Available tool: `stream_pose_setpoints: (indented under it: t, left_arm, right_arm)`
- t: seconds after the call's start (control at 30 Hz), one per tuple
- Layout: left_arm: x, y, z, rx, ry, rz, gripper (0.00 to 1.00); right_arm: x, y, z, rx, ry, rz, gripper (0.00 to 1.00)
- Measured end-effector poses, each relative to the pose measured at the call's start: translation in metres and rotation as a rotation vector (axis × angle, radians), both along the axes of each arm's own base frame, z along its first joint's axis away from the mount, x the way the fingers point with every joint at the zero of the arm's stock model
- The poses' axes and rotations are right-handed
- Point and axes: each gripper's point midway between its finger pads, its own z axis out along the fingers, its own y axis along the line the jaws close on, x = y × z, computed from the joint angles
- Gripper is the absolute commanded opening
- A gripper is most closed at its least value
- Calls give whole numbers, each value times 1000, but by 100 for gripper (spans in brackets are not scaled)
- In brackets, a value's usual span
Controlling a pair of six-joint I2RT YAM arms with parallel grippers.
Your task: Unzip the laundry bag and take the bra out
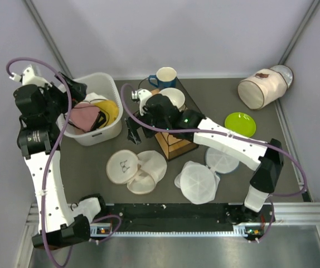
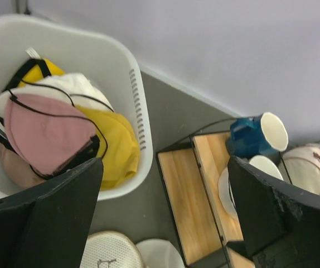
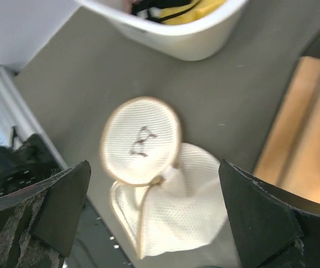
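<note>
Both grippers are empty, fingers spread wide. The left gripper (image 2: 164,167) hangs over the left side of a white basket (image 2: 133,78) at the table's far left. The bra (image 2: 43,131) lies inside the basket, dusty pink with thin dark edging, on top of a yellow cloth (image 2: 115,148). The right gripper (image 3: 154,167) hovers above the laundry bag (image 3: 143,139), not touching it. The bag rests on the grey table (image 1: 216,92) just in front of the basket and apart from it. It is unzipped, its cream halves splayed open, and the face with the small glasses mark is turned up. A wooden stand (image 1: 177,146) sits to the bag's right.
</note>
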Motion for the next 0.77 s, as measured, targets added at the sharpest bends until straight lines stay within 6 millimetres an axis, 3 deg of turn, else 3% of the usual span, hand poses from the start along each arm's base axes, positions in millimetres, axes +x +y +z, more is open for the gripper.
stream_pose_setpoints:
  t: [0.13, 0.33, 0.43, 0.57, 0.77]
  left_arm:
    - [-1, -13, -28, -51, 61, -65, 99]
    - [-15, -34, -98, -144, 203, -138, 99]
    - [-17, -37, -118, -161, 252, -148, 99]
    - [-22, -38, -128, -163, 281, -148, 99]
    - [-28, -39, -125, -144, 271, -154, 99]
  right_arm:
    - [18, -28, 20, -58, -130, -94, 99]
    - [43, -92, 84, -83, -360, -306, 99]
    - [46, -118, 111, -77, -428, -384, 99]
    - [46, -139, 132, -65, -473, -449, 99]
    - [49, -149, 134, -77, -485, -494, 99]
